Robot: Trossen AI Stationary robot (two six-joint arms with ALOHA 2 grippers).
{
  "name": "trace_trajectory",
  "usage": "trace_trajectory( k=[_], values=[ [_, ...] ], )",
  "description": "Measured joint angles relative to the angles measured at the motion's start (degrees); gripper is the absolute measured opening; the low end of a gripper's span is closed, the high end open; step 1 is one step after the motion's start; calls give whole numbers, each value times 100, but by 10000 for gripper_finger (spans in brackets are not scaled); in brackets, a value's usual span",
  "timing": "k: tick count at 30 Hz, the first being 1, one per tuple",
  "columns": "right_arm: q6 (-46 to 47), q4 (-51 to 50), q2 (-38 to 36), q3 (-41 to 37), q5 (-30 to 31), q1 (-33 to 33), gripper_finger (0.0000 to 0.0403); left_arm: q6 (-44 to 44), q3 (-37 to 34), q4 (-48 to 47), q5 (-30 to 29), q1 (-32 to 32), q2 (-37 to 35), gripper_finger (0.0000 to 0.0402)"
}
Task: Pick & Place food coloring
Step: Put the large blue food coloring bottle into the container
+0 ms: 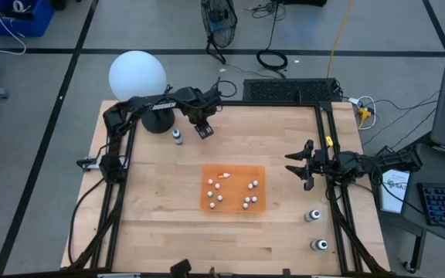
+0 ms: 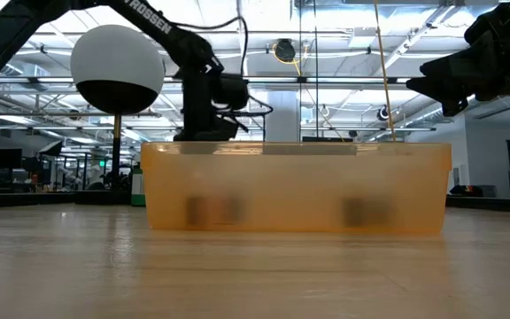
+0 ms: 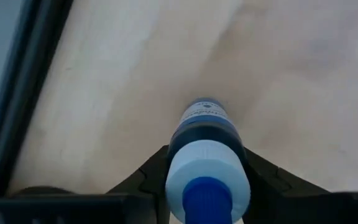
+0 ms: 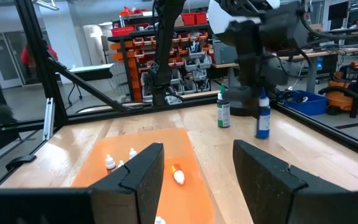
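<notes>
From above, the left hand (image 1: 204,130) hangs over the far left part of the table (image 1: 153,201), with a green bottle (image 1: 177,137) standing just beside it, while the right hand (image 1: 300,164) waits well apart, its fingers half spread and holding nothing, beyond the orange tray (image 1: 261,205) that carries small white-capped bottles. The level view shows mostly the tray wall (image 2: 295,190) and a white globe (image 2: 117,69), and hides the left hand's tips. The left wrist view shows the grip: a blue bottle (image 3: 206,152) stands between the left hand's fingers (image 3: 143,177), which appear to pinch it by the white cap. The right wrist view shows the blue bottle (image 4: 263,116) upright in the left hand beside the green one (image 4: 223,110). The bottle looks light, stiff and smooth, so holding low on the body seems safest.
</notes>
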Motion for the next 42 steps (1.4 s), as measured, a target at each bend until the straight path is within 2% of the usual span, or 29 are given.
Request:
trace_trajectory(
  k=[5,10,14,18,26,32,42],
  values=[
    [0,0,1,-1,-1,0,183,-59,697,-595,-27,-808,-476,134],
    [0,0,1,-1,0,0,183,-155,1771,-1159,-364,-2108,-532,134],
    [0,4,-1,1,1,0,183,-118,2421,-1281,-606,-3041,-224,134],
    [-2,0,-1,1,1,0,183,-25,2627,-1265,-588,-3580,172,134],
    [0,-2,-1,-1,-1,0,183,-350,2627,-1287,-585,-3695,1024,133],
    [-1,-2,-1,0,0,0,183,-380,2627,-1287,-112,-3660,1534,133],
    [0,1,-1,0,1,0,183,-527,2439,-1123,-7,-3619,1653,132]
  ],
)
